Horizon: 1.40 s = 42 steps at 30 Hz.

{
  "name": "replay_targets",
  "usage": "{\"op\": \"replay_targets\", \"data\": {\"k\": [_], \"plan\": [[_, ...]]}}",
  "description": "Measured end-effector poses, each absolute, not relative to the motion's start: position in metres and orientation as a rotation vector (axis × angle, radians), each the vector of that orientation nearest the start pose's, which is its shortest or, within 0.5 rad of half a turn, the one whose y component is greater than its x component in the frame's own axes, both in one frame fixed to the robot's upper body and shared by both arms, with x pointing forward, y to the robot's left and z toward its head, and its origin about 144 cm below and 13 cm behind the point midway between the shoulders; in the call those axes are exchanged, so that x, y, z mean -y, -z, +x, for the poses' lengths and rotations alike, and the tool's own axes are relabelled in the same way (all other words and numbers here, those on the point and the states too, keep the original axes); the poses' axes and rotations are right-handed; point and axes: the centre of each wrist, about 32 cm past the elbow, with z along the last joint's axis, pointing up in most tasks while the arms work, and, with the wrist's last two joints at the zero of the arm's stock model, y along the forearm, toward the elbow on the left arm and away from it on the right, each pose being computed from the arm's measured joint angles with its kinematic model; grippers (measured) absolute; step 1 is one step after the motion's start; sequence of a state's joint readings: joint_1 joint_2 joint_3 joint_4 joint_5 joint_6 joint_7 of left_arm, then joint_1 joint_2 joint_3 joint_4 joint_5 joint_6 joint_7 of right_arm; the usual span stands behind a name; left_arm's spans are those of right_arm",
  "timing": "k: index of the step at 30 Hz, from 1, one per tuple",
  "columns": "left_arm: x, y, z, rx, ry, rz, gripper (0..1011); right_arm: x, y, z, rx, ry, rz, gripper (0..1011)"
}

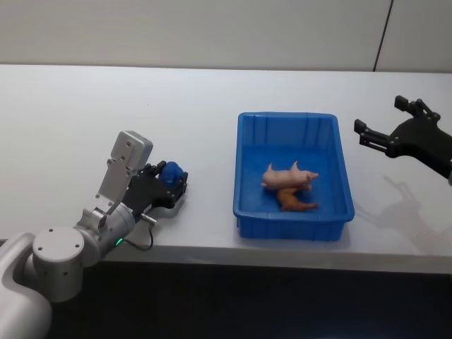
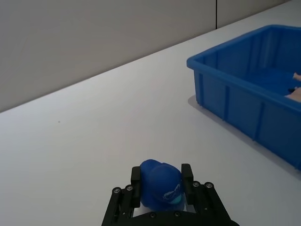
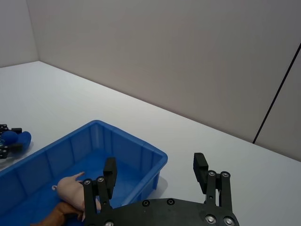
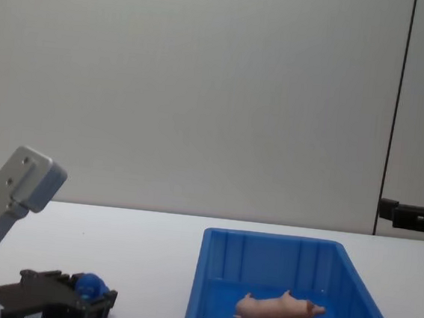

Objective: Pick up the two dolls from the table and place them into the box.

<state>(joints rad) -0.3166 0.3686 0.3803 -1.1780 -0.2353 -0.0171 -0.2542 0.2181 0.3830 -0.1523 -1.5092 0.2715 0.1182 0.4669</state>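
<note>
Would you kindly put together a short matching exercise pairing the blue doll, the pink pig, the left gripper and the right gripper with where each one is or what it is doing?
Things:
1. blue doll
2. pink pig
3. left gripper
4. right gripper

States:
A. lying in the blue box
B. open, raised to the right of the box
C. between two fingers at the table
D. closed around a doll

Pairs: 1-C, 2-A, 3-D, 4-B

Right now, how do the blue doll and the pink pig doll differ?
Place: the blue doll is on the table, left of the box; the pink pig doll lies inside the box.
Grasp: the left tool has its fingers on either side of the blue doll; the pig is free, with the right tool open, right of the box.
Shape: blue is small and rounded; the pig is longer.
</note>
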Motion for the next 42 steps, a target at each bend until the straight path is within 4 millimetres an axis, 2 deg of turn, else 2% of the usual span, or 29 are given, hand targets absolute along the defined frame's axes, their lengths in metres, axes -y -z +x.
{"op": "replay_targets", "data": {"k": [4, 12, 23, 26, 27, 35, 41, 42], "plan": [[-0.273, -1.123, 0.533, 0.044, -1.094, 0.282, 496, 0.301, -1.203, 0.515, 0.067, 0.999, -0.124, 1001], [-0.261, -1.148, 0.539, 0.118, -1.064, 0.231, 443, 0.301, -1.203, 0.515, 0.067, 0.999, -0.124, 1001], [-0.228, -1.183, 0.55, 0.209, -0.974, 0.136, 367, 0.301, -1.203, 0.515, 0.067, 0.999, -0.124, 1001], [-0.212, -1.192, 0.551, 0.229, -0.935, 0.105, 421, 0.3, -1.203, 0.515, 0.067, 0.999, -0.124, 1001], [-0.209, -1.193, 0.552, 0.231, -0.928, 0.1, 485, 0.3, -1.203, 0.515, 0.067, 0.999, -0.124, 1001], [-0.184, -1.205, 0.551, 0.255, -0.867, 0.051, 731, 0.3, -1.203, 0.515, 0.067, 0.999, -0.124, 1001], [-0.175, -1.21, 0.55, 0.265, -0.846, 0.031, 898, 0.301, -1.203, 0.515, 0.067, 0.999, -0.124, 1001], [-0.174, -1.212, 0.549, 0.269, -0.842, 0.025, 950, 0.301, -1.203, 0.515, 0.067, 0.999, -0.124, 1001]]}}
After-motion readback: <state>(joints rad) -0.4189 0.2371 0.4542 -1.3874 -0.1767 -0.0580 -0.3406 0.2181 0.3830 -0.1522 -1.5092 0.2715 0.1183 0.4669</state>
